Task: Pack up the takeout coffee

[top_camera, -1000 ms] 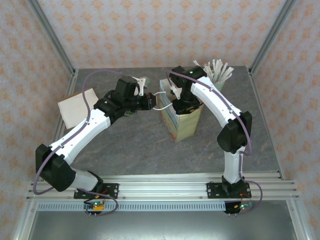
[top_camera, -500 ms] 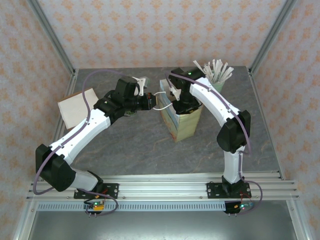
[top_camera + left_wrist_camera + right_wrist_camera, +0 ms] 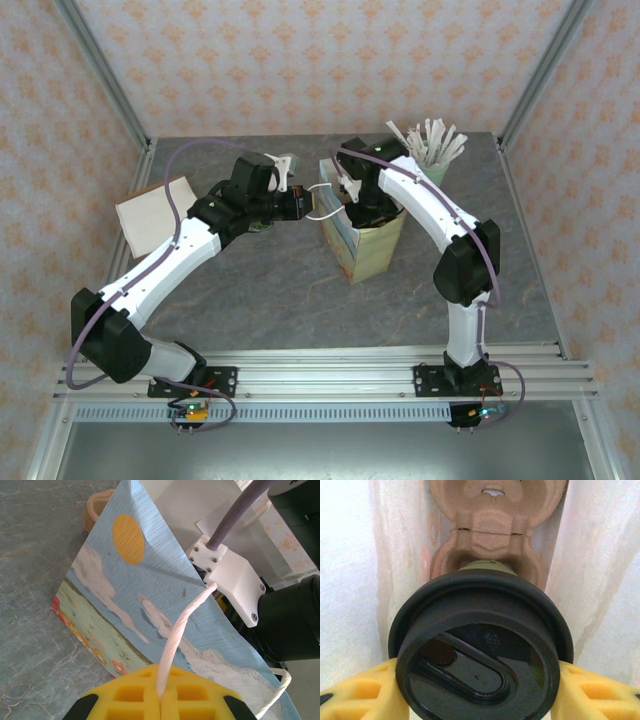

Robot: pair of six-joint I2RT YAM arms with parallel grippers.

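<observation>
Motion is barely registering since a second ago: my right arm is only creeping at the bag (image 3: 365, 250) mouth, so the lowering is probably stalling. The right gripper (image 3: 480, 692) is squeezing the takeout coffee (image 3: 480, 645) inside the bag, with a pulp carrier (image 3: 490, 530) waiting at twelve o'clock. From nine o'clock, the left gripper (image 3: 160, 702) is pinching the handle (image 3: 182, 630), and its wrist camera is showing this plainer than the overhead.
</observation>
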